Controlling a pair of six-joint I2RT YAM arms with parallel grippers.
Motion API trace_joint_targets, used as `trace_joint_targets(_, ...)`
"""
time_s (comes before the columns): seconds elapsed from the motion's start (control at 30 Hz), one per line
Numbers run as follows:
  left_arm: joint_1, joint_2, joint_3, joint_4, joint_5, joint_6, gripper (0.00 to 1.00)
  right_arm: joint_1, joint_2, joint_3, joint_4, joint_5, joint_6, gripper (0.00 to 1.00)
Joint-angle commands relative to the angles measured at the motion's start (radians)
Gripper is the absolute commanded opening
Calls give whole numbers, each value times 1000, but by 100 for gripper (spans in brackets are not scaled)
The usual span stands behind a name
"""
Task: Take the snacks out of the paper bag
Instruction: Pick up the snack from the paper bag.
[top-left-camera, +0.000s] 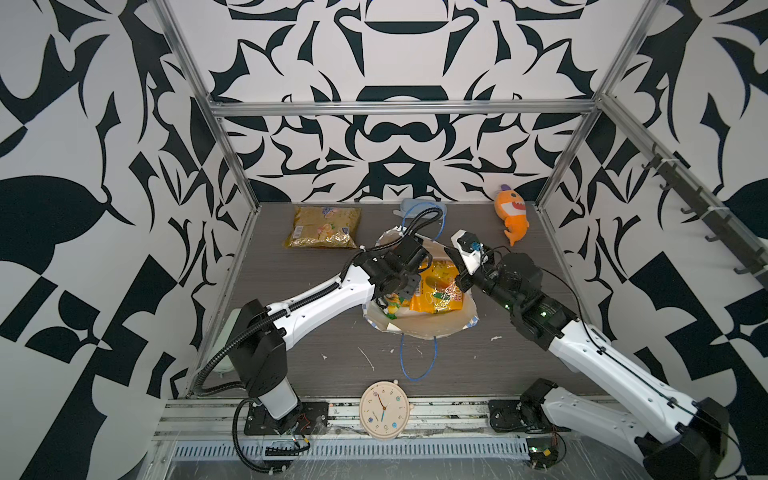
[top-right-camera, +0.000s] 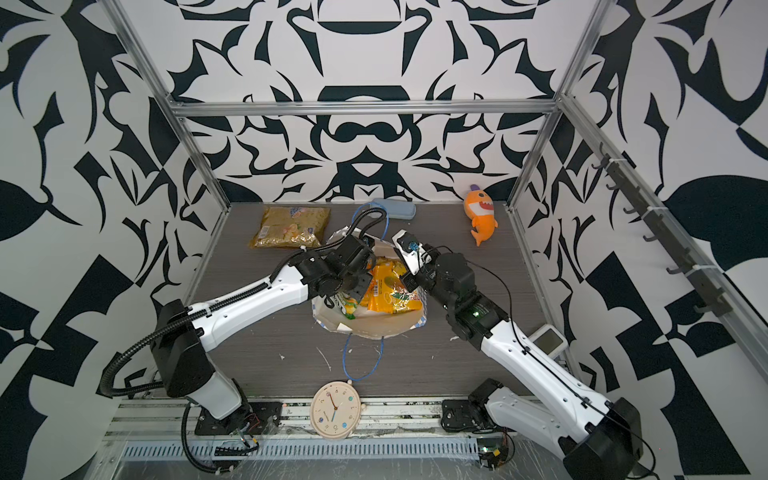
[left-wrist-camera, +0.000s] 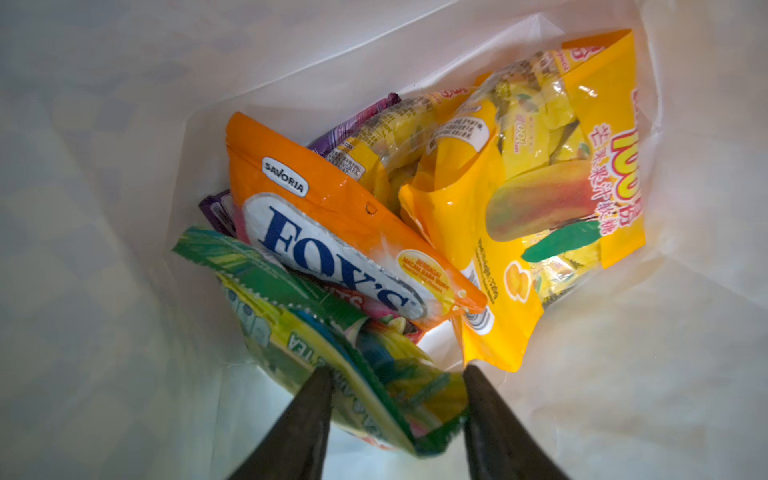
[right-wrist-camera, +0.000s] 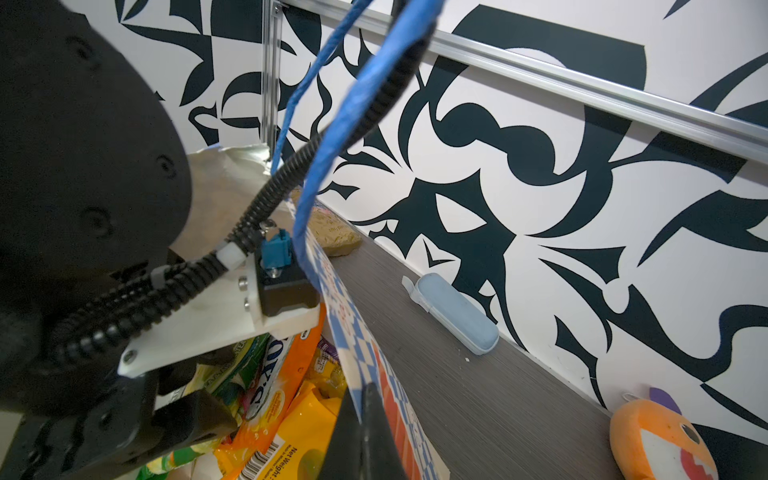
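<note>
Inside the tall cream checked paper bag (top-left-camera: 432, 326), its rim clamped by the right gripper (right-wrist-camera: 368, 411), the left gripper (left-wrist-camera: 397, 374) stands parted astride a crinkly green-yellow snack packet (left-wrist-camera: 316, 345); a skewed squeeze, I judge, could slip off that slick film.

Packets (left-wrist-camera: 332, 232) are glossy crinkly plastic, bag (left-wrist-camera: 104, 208) matt paper, worktop (top-left-camera: 478, 365) dull grey woodgrain, shark (top-left-camera: 512, 216) fuzzy plush, rails (top-left-camera: 399, 109) bare metal.

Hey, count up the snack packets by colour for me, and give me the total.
gold packet: 1
orange-yellow mango packets: 2
orange FOX'S packet: 1
green-yellow packet: 1
purple packet: 1
Total: 6
</note>
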Motion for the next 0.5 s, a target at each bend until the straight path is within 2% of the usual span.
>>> trace_joint_targets(0.0,8,36,22,-51,-13,-23,62,11,-23,30,65,-3,-6,0)
trace_joint_targets(0.13,8,40,1,-27,-22,-27,58,11,-21,30,64,-5,-6,0)
trace_joint_targets(0.27,8,40,-16,1,-42,-25,46,11,-25,29,60,-1,-7,0)
trace_joint_targets(0.33,8,43,-15,5,-51,-21,34,10,-25,28,59,3,-10,0)
trace_joint_targets(0.4,10,39,-23,14,-63,-19,32,10,-23,32,50,-1,-10,0)
trace_joint_targets(0.47,14,33,-30,27,-66,-20,25,10,-25,32,48,2,-11,0)
